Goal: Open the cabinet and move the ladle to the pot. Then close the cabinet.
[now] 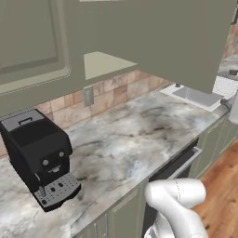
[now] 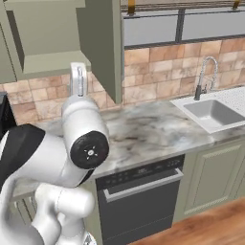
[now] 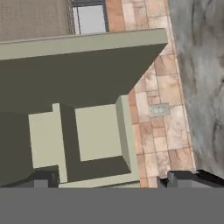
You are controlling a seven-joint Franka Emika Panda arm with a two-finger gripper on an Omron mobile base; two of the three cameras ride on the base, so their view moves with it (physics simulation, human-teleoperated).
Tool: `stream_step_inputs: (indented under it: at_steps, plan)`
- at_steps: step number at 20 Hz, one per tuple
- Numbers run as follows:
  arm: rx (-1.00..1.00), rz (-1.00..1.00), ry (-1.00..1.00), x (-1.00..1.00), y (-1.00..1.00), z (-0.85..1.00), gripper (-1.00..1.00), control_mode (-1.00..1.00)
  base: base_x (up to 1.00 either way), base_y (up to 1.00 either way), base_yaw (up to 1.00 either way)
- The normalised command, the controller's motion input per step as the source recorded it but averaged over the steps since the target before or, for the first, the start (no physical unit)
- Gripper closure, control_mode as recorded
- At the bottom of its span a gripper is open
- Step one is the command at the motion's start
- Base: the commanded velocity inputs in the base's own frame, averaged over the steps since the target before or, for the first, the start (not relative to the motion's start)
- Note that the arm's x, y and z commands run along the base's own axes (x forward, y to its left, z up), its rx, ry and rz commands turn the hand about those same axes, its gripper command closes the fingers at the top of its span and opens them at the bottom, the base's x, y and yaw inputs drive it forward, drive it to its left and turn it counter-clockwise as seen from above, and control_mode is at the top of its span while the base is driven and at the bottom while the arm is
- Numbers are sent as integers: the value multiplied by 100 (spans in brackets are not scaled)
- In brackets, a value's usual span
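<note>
Cabinet [image 2: 48, 33] is mounted on the wall above the tabletop [image 1: 121, 144] and is seen standing open, its door [image 1: 162, 42] swung out over the marble surface. In the right base view the door is seen nearly edge-on, and a pale bare shelf is seen inside the cabinet. Below the cabinet, a wall of tan and pink tiles [image 2: 158, 72] is seen running along the back of the tabletop. A window [image 2: 182, 24] is set above the tiles to the right of the cabinet.

The white arm [image 2: 72, 143] is raised in front of the tabletop, its upper end lifted towards the underside of the open cabinet. A dark dishwasher [image 2: 139, 196] is built in under the tabletop, just beside the arm. A sink [image 2: 210, 112] is sunk into the tabletop well to the right, with a curved tap [image 2: 206, 76] behind it. A black coffee machine [image 1: 42, 158] is placed on the tabletop at the left, under the closed neighbouring door. A small wall socket [image 1: 88, 96] is fixed to the tiles below the cabinet.

The end effector [image 3: 113, 180] is released: in the hand view its two dark fingertips [image 3: 183, 178] are spread wide apart, nothing is gripped between them, and the open cabinet is seen ahead from below
</note>
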Motion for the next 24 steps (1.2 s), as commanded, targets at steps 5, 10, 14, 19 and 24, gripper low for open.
stream_step_inputs:
  at_steps: [5, 10, 14, 19, 24]
  plan:
    - [0, 20, -6, 43, -47, 0, -100, -100, 0, 0, 0]
    - [0, 23, -23, 27, -54, 0, -100, -100, 0, 0, 0]
    - [0, 25, -27, 20, -67, 0, -100, -100, 0, 0, 0]
    - [0, 26, -22, 36, -39, 0, -100, -100, 0, 0, 0]
    - [0, 30, -8, 43, -30, 0, -100, -100, 0, 0, 0]
